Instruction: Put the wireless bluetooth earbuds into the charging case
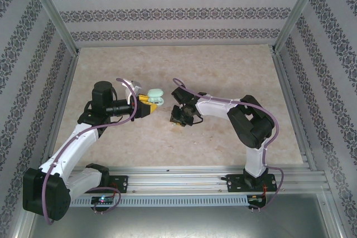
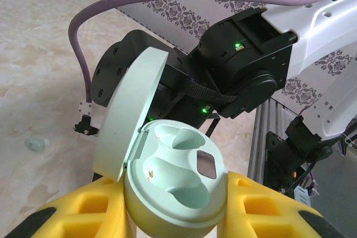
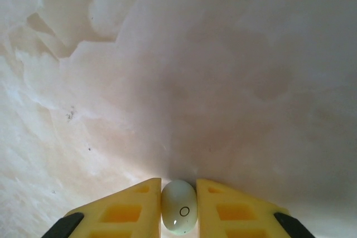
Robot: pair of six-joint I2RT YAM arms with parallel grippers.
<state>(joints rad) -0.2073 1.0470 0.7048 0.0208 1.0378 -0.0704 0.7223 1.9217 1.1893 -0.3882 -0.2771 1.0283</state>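
1. The left gripper clamps the pale green charging case between its yellow fingers above the middle of the table, likely so the case cannot slide while it is loaded.
2. Its lid stands swung up and both wells lie empty, turned toward the other arm for access.
3. The right gripper points down near the case, on the side toward the table's near edge. It pinches a pale green earbud at its fingertips. Whether that bud rests on the surface or hangs clear is hard to tell.
4. A second bud lies loose on the table, well apart from the case, seemingly waiting its turn.
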